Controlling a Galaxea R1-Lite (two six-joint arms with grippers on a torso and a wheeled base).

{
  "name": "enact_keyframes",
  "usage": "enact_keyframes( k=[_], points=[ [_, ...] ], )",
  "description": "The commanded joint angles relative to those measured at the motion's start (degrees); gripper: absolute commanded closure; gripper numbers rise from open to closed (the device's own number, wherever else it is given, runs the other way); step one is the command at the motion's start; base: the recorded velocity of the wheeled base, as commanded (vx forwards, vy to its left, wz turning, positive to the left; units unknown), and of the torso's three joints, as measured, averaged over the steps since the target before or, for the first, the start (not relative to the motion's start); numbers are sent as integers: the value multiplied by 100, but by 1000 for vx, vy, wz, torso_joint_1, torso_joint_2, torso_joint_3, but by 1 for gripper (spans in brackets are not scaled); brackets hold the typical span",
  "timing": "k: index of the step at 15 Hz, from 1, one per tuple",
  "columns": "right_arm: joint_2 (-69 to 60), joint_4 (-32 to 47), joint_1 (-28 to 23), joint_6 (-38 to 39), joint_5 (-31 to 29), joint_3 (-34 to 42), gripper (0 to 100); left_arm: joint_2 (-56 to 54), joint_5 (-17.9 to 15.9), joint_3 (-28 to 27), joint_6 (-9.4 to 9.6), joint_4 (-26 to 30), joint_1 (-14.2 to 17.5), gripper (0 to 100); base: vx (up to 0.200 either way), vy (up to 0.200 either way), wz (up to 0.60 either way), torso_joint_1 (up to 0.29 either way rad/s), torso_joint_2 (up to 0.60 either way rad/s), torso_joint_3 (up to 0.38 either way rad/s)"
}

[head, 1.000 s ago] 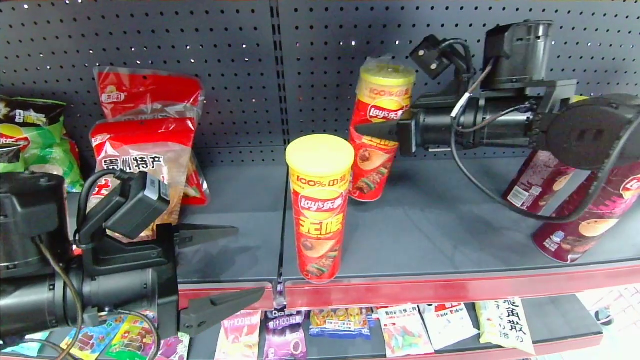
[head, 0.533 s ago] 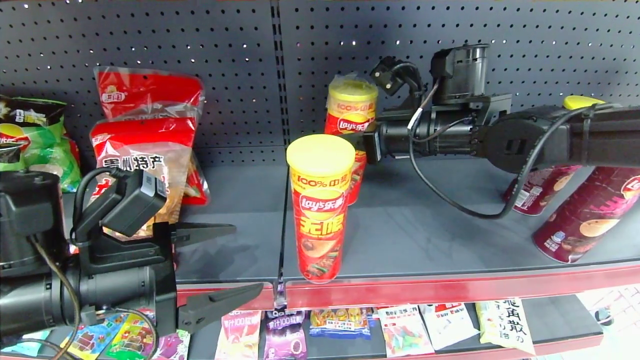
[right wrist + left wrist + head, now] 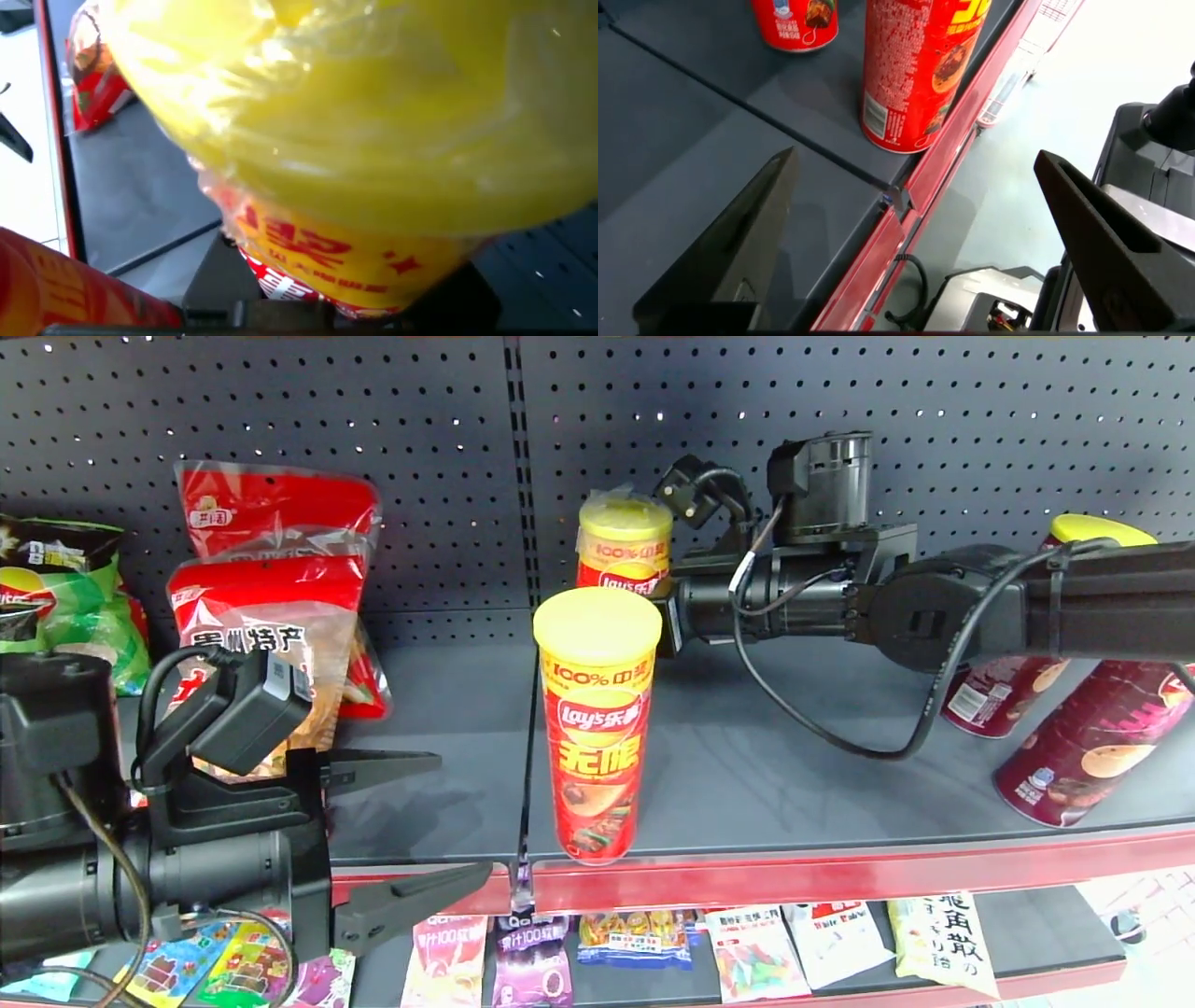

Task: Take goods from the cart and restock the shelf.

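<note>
1. My right jaws are clamped on a yellow-lidded red crisp can [image 3: 624, 546], held upright toward the back of the shelf [image 3: 794, 775], near the pegboard.
2. My left jaws stand wide apart with nothing between them, at the shelf's front edge, left of centre.
3. A second can [image 3: 597, 728] of the same kind stands upright at the front lip, just in front of the held one, hiding its foot.
4. Two maroon cans [image 3: 1092, 747] lean at the right. Red bags [image 3: 271, 579] and a green bag [image 3: 56, 597] stand at the left.
</note>
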Motion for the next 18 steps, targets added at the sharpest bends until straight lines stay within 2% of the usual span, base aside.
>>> enact_keyframes(
  k=[1, 12, 13, 18],
  points=[
    [30, 1, 10, -10, 1, -9, 100, 16, 1, 0, 4, 0, 2, 0, 0, 0, 0, 0, 0, 0],
    [12, 1, -131, -28, 1, 88, 100, 42, 1, 0, -5, 0, 2, 0, 0, 0, 0, 0, 0, 0],
    [4, 1, -131, -28, 1, 150, 0, 60, 1, -8, -5, 0, 2, 0, 0, 0, 0, 0, 0, 0],
    [-102, 1, -157, -19, -26, 317, 0, 95, 1, -26, -5, 0, 2, 0, 0, 0, 0, 0, 0, 0]
  ],
)
